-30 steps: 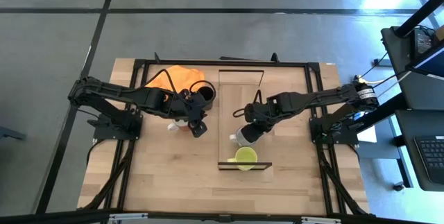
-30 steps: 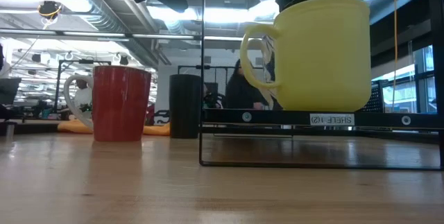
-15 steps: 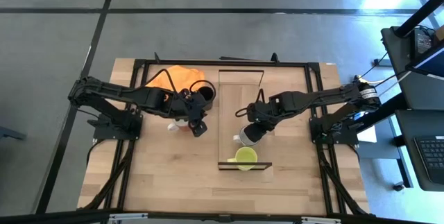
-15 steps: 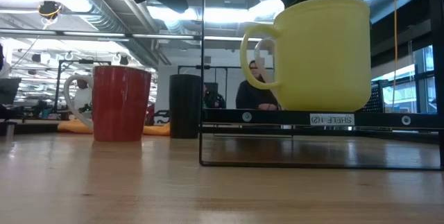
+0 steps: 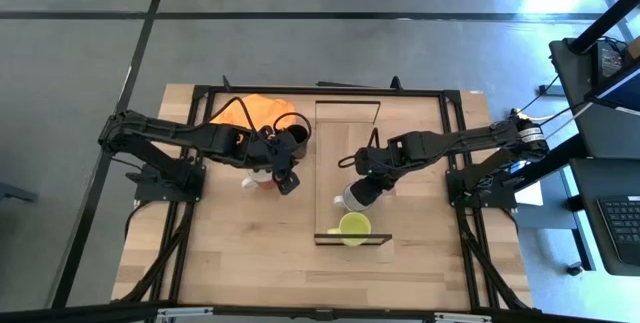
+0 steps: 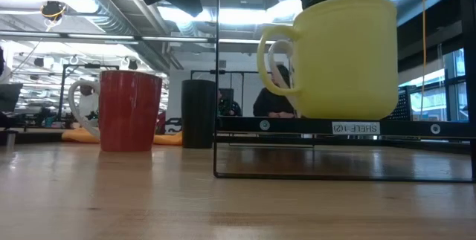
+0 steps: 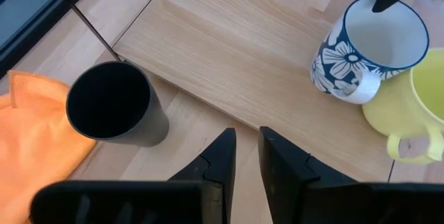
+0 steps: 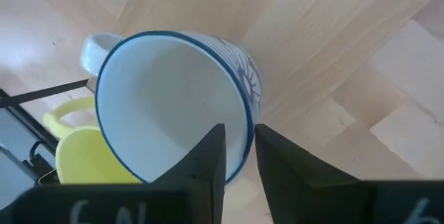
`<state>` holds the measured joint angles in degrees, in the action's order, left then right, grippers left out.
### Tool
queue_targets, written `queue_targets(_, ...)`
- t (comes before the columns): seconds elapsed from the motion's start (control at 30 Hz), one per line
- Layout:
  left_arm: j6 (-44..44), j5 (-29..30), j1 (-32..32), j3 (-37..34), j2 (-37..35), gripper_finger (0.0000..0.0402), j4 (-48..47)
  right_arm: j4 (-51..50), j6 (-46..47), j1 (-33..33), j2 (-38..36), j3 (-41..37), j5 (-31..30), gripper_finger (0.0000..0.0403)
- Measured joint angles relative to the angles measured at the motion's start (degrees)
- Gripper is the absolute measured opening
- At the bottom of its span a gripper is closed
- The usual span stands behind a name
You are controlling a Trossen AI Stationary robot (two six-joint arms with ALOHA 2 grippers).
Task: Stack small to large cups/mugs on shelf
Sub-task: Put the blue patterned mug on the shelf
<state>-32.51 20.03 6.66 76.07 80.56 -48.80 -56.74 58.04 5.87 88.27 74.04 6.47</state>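
Two dark, near-black jointed arms, left arm [image 5: 190,141] at frame left, right arm [image 5: 450,143] at frame right, of rounded segments. Silver-and-orange collar on the right arm toward the right edge. Flat, matte-black tapered fingers [image 7: 218,158].

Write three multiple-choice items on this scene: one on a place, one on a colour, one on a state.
1. Where is the yellow-green mug?
A. on the orange cloth
B. on the shelf, at its end nearest the low camera
C. on the floor

2. What colour is the cloth?
A. orange
B. blue
C. green

3. How is the right claw?
A. open above the black cup
B. slightly open around the floral mug's rim
C. resting on the cloth

Key: 1 B, it sits above the shelf's label; 2 A; 3 B, one finger inside, one outside.
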Motion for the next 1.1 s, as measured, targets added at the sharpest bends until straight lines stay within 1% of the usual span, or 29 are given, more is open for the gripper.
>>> queue_targets(0.1,0.02,0.0,0.0,0.0,0.01,0.0059,0.0,0.27,-0.01,0.02,0.0,0.0,1.14,0.008)
queue_targets(0.3,0.11,0.0,0.0,0.0,0.02,0.0059,0.0,0.63,-0.02,0.0,0.0,0.0,1.03,0.008)
queue_targets(0.57,0.14,0.0,0.0,0.0,0.0,0.0059,0.0,3.74,0.0,-0.03,0.02,-0.04,0.75,0.008)
queue_targets(0.93,0.17,-0.31,0.0,0.0,0.0,0.0059,0.0,3.6,0.17,0.0,0.02,-0.04,2.25,0.008)
queue_targets(1.1,0.17,-0.38,0.02,0.0,0.0,0.0059,0.0,1.95,0.15,0.02,0.02,-0.04,1.96,0.008)
